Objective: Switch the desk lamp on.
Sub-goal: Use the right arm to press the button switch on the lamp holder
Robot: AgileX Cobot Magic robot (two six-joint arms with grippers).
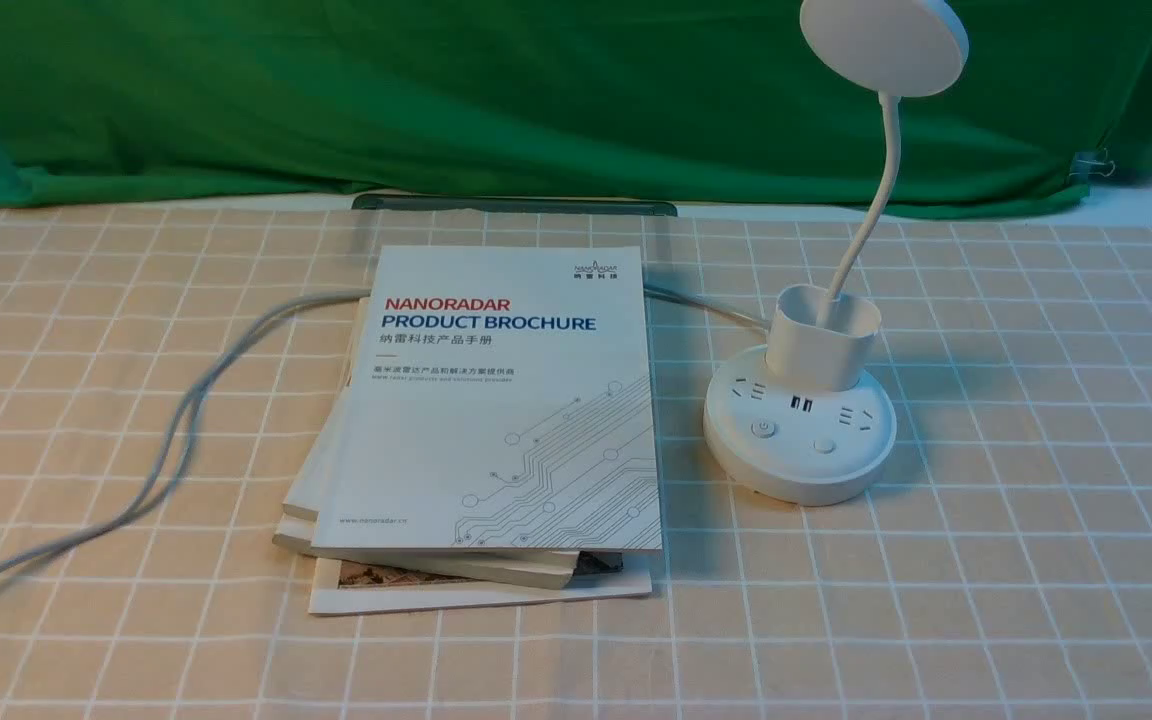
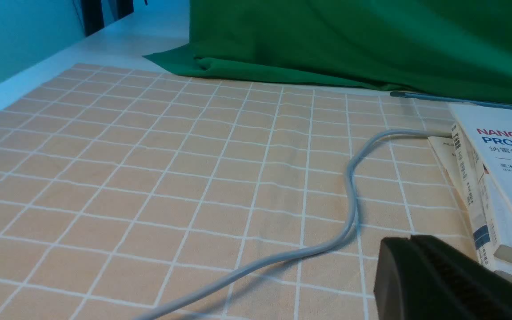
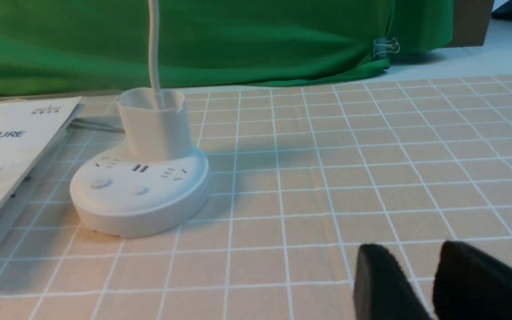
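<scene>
right tool [image 3: 418, 262] low, jaws slightly apart (empty), near desk lamp [image 3: 140, 191], left tool [image 2: 409, 243] closed beside books [image 2: 505, 178]

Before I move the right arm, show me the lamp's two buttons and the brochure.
Left button [image 1: 762, 430]: front view, centre of the button cap.
Right button [image 1: 824, 446]: front view, centre of the button cap.
Brochure [image 1: 536, 400]: front view, middle of the top cover.

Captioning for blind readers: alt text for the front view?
A white plastic desk lamp with a round socket base stands on a tan checked tablecloth, right of a stack of white brochures. A grey cable trails off left.
</scene>
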